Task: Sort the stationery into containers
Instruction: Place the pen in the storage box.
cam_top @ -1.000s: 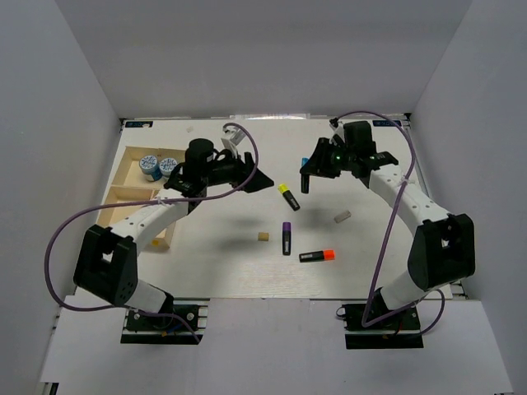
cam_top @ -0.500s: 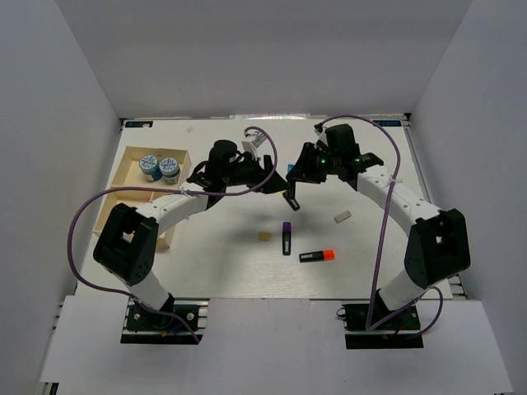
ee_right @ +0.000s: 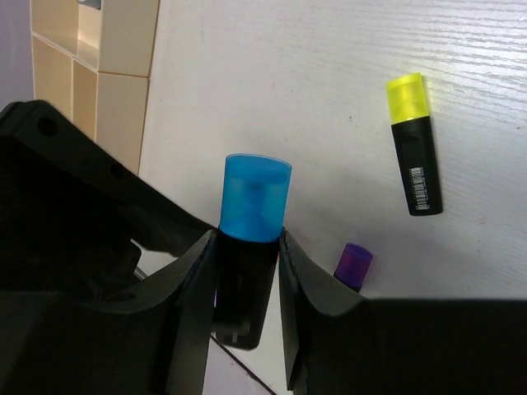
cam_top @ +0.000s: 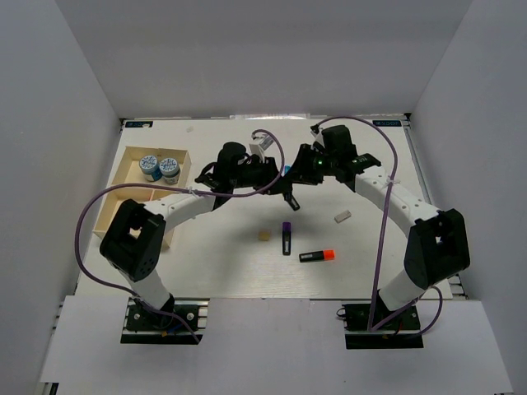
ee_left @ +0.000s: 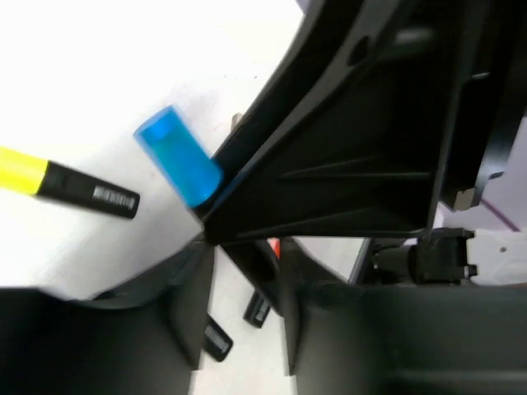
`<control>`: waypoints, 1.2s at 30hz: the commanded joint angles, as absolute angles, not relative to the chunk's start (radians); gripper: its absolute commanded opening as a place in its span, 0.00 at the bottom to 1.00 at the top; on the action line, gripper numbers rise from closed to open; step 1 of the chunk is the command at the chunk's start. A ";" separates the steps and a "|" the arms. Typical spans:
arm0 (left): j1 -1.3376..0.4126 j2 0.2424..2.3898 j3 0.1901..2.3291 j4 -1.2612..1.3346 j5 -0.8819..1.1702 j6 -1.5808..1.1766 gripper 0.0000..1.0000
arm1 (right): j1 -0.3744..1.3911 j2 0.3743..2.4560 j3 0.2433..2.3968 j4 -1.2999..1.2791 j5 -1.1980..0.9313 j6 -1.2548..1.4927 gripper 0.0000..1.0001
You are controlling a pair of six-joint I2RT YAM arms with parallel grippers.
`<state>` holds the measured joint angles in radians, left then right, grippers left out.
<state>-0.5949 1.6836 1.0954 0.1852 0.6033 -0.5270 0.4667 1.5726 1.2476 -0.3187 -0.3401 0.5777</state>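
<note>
My right gripper [cam_top: 291,175] [ee_right: 247,247] is shut on the black body of the blue-capped highlighter [ee_right: 255,197] [ee_left: 177,164], held above the table's far middle. My left gripper [cam_top: 275,182] [ee_left: 243,276] hangs right beside it, jaws apart, with that highlighter showing between them. The yellow highlighter [cam_top: 289,201] [ee_right: 414,144] lies just below both grippers. The purple highlighter [cam_top: 286,238] and the orange one [cam_top: 317,256] lie nearer. A tan eraser [cam_top: 263,235] and a grey one [cam_top: 342,216] rest on the table. Two blue-and-white rolls [cam_top: 159,168] sit in the far compartment of the wooden tray [cam_top: 115,197].
White walls enclose the table on the left, right and far sides. The tray stands at the left edge, well away from the grippers. Purple cables loop from both arms over the table.
My left arm has swung right from near the tray to meet the right gripper, and its jaws have narrowed. The right gripper shifted a little left with the blue highlighter.
</note>
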 commanded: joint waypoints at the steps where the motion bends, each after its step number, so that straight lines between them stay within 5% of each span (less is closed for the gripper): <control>1: -0.598 1.669 1.105 0.184 0.585 -0.529 0.40 | 0.469 1.562 1.278 -0.301 -0.334 0.592 0.00; 6: -0.589 1.612 1.065 0.158 0.528 -0.523 0.23 | 0.466 1.537 1.256 -0.287 -0.353 0.594 0.00; 8: -0.575 1.586 1.036 0.155 0.508 -0.535 0.19 | 0.462 1.529 1.244 -0.275 -0.365 0.588 0.29; 9: -0.565 1.583 1.034 0.123 0.494 -0.531 0.18 | 0.457 1.522 1.243 -0.275 -0.367 0.584 0.63; 12: -0.525 1.554 1.037 0.086 0.466 -0.522 0.08 | 0.427 1.509 1.258 -0.291 -0.359 0.549 0.89; 14: -0.486 1.533 1.025 0.068 0.453 -0.519 0.00 | 0.399 1.503 1.291 -0.324 -0.356 0.500 0.89; 19: -0.365 1.439 1.019 -0.099 0.391 -0.463 0.00 | 0.301 1.483 1.354 -0.391 -0.408 0.315 0.89; 26: -0.132 1.480 1.284 -0.666 0.360 -0.094 0.00 | 0.207 1.488 1.330 -0.498 -0.476 0.074 0.89; 36: 0.261 1.555 1.486 -0.969 0.315 0.187 0.00 | 0.166 1.532 1.304 -0.564 -0.488 0.008 0.88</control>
<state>0.1963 1.5322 1.4220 -0.8017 0.3527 0.0612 0.1776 1.5402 1.3033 -0.5495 -0.4671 0.0513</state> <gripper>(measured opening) 0.283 0.883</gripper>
